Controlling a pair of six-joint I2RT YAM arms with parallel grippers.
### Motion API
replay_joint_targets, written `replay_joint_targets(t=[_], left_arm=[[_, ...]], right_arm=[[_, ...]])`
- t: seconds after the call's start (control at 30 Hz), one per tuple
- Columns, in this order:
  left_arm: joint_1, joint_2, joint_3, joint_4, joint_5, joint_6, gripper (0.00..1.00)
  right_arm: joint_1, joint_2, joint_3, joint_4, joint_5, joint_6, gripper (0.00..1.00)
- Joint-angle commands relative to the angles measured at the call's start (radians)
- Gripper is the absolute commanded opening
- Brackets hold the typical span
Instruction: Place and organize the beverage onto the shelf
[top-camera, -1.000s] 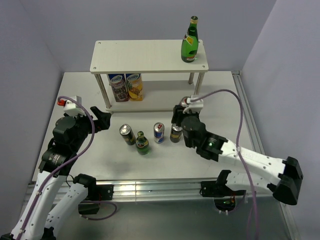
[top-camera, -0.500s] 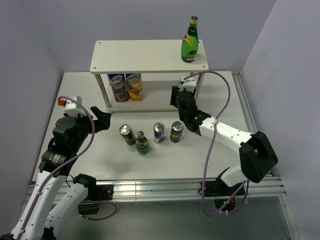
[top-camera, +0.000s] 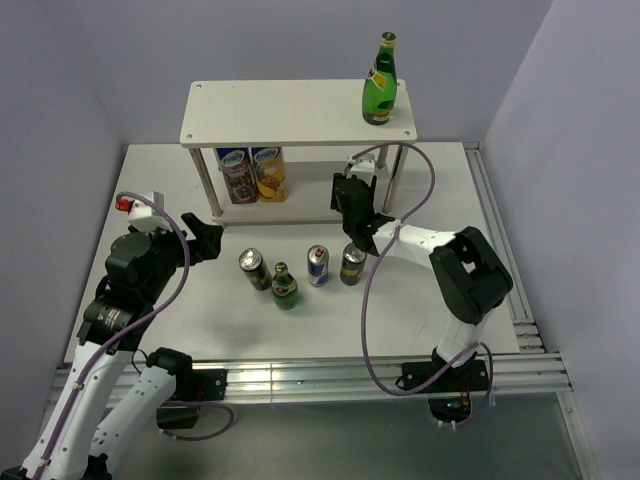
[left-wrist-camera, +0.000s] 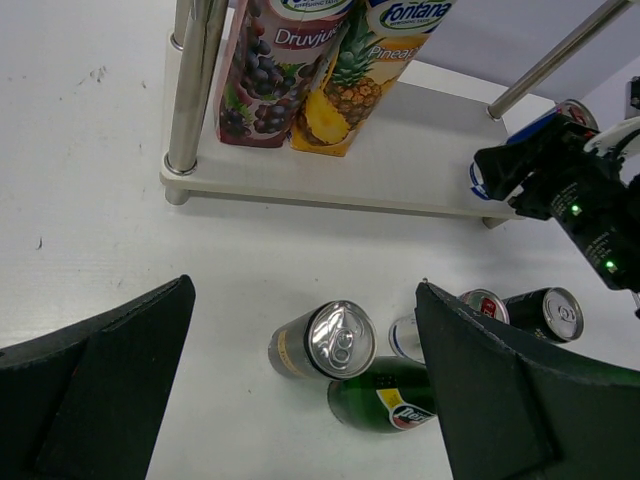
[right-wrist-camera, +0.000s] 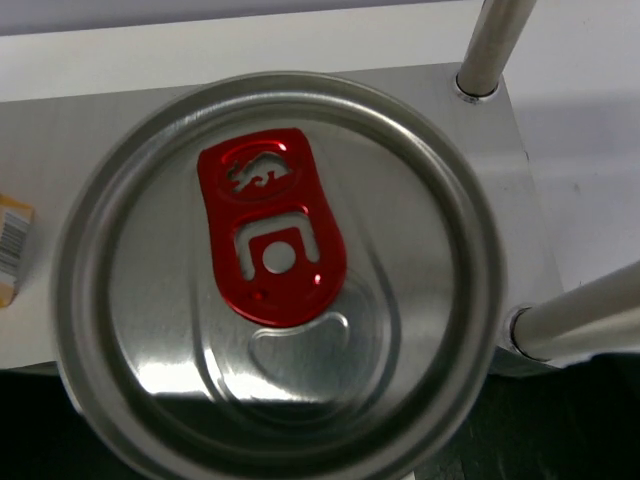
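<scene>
Right arm has swung away from the row of cans on the desk down to the right end of the shelf's lower board; left arm unchanged.

Right gripper (top-camera: 350, 196) jaws clamped on a blue-and-silver slim can (right-wrist-camera: 275, 280), held upright, red tab on top. It sits over the right end of the lower board (left-wrist-camera: 400, 170), just inside the two right legs. Can't tell if its base touches the board.

Left gripper (left-wrist-camera: 305, 290) jaws spread wide, nothing between them, hovering over the left half of the desk (top-camera: 200, 310), aimed at the loose drinks.

Shelf (top-camera: 290, 110) stands at the far edge of the desk. Top board: one green glass bottle (top-camera: 378, 85) upright at the right end, near the front right corner. Lower board, left end: grape juice carton (top-camera: 237, 172) and pineapple juice carton (top-camera: 268, 172), upright, touching side by side.

Desk centre, in front of the shelf, all upright, left to right:
- dark can with gold label (top-camera: 253, 268)
- second green bottle (top-camera: 285, 287), just beside and nearer than that can
- other blue-and-silver can (top-camera: 318, 265)
- second dark can (top-camera: 352, 264), just below the right gripper in the top view.
</scene>
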Motion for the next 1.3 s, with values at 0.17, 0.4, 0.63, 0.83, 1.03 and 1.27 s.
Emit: replay_joint_targets(t=[0.17,0.4,0.63,0.83,1.03,1.27], left_arm=[[0.004,0.000,-0.003,0.037,0.028,0.020,0.99],[0.004,0.002,-0.003,0.039,0.025,0.020,0.99],[0.004,0.002,-0.003,0.036,0.020,0.018,0.99],[0.004,0.000,-0.003,0.036,0.020,0.018,0.99],[0.004,-0.003,-0.003,0.039,0.022,0.020,0.99],[0.004,-0.010,-0.003,0.037,0.019,0.018,0.99]], right_arm=[[-0.028,0.090,0.101,0.162,0.100,0.009,0.00],[-0.059,0.151,0.140,0.176,0.114,0.006,0.00],[-0.068,0.185,0.190,0.156,0.126,-0.016,0.00],[-0.066,0.187,0.192,0.153,0.140,-0.039,0.40],[-0.066,0.191,0.203,0.133,0.151,-0.039,0.63],[-0.066,0.193,0.210,0.114,0.152,-0.034,0.84]])
